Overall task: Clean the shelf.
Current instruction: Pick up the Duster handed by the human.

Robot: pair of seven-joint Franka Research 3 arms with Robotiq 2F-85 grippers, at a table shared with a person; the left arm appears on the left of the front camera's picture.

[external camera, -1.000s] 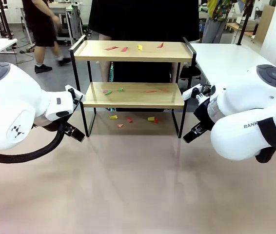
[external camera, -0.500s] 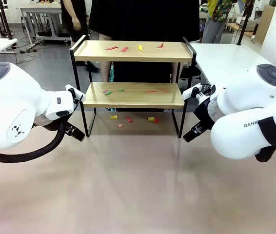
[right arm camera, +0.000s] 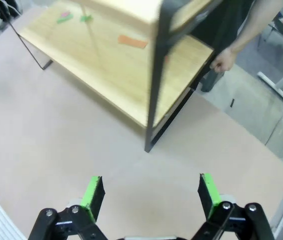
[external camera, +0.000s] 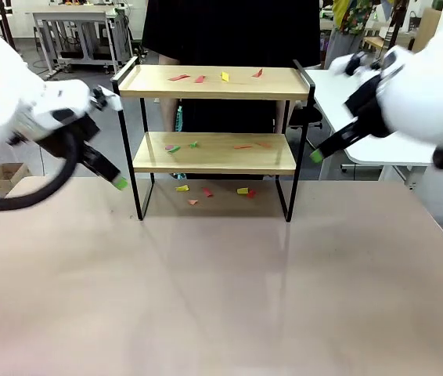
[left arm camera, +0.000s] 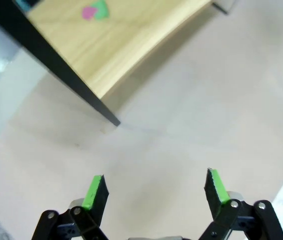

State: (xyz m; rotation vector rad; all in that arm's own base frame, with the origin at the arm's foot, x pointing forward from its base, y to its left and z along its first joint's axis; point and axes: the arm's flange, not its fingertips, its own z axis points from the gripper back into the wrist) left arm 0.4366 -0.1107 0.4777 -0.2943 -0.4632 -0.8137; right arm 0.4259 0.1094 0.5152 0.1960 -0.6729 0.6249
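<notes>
1. Nearest: bare tan table [external camera: 221,298], nothing on its near half.
2. Left gripper [external camera: 106,168] hung low, off the shelf's left end, jaws wide apart and empty. Its wrist view showed the same: left gripper [left arm camera: 156,187] holding nothing, left front leg [left arm camera: 76,85] ahead of the pads.
3. Right gripper [external camera: 325,150] sat off the right end, about level with the lower board, also spread wide and empty. In its wrist view the right gripper [right arm camera: 150,192] faced the right front leg [right arm camera: 154,100].
4. Shelf [external camera: 214,92] stood mid-table between the two grippers, long axis left-right, open front facing the robot. Neither gripper touched it. Both looked about equally near, each to its own end.
5. Coloured scraps [external camera: 207,192] lay on the table under the shelf.
6. More scraps on the lower board [external camera: 214,158], mostly towards the left, so my guess is the left arm had the shorter reach there.
7. Top board [external camera: 206,84] carried four scraps, spread along its length.
8. Farthest: a person [external camera: 229,31] in dark clothes stood right behind the shelf.
</notes>
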